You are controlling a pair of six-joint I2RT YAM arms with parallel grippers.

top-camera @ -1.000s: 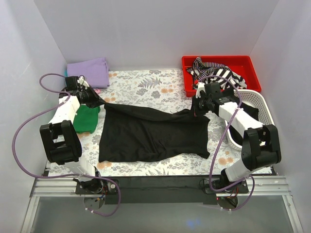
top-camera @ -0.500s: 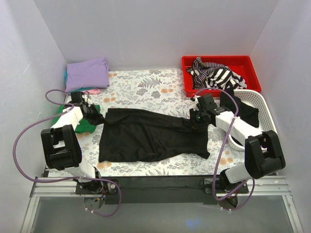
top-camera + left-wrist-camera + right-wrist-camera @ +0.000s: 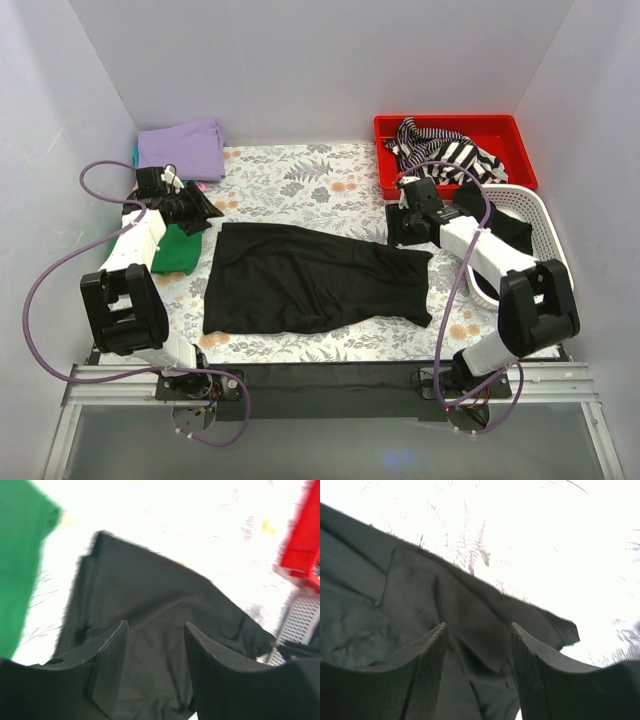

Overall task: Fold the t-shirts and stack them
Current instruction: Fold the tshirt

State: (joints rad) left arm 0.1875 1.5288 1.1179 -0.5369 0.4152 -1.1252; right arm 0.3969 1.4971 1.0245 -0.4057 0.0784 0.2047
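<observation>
Black t-shirt (image 3: 310,280): it lies spread out in the middle of the worktop (image 3: 300,180), long from left to right, with a few wrinkles; it looks too big and loose to count as folded
Left end effector (image 3: 195,208): it hangs by the far-left corner of the black t-shirt; its wrist view shows the two fingers wide apart with nothing between them, and the cloth lies below
Right end effector (image 3: 405,222): it hangs by the far-right corner of the black t-shirt; its fingers are also spread apart and hold nothing
Lavender t-shirt (image 3: 182,148): it is folded small and sits in the far-left corner of the worktop, with a bit of pink (image 3: 200,186) peeking out at its near edge
Green t-shirt (image 3: 178,250): it sits near the left edge, just beside the black one; I cannot tell how neatly it is folded
Red bin (image 3: 500,125): it is in the far-right corner, with striped cloth (image 3: 440,150) in it
White basket (image 3: 540,215): it is at the right edge, with something dark inside
Done so far: I think some shirts are already folded and put on the left side
Left to do: the black t-shirt needs more folds and then has to go on the pile; both end effectors must first take hold of it
</observation>
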